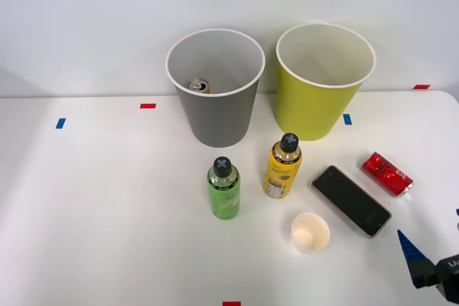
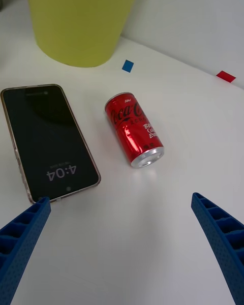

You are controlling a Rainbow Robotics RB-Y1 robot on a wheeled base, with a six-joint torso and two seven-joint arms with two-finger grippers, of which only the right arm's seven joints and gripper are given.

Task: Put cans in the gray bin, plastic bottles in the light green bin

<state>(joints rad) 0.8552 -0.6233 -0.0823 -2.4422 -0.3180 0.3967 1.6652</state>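
While my claw [image 2: 122,244] hangs spread wide and empty over the bench [image 1: 107,220], the red can [image 2: 134,129] lies on its side beside a phone [image 2: 48,140].

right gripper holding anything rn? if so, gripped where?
Nothing held. The right gripper is open and empty, fingers spread apart above the table. The red can lies on its side ahead of it, untouched, beside the phone.
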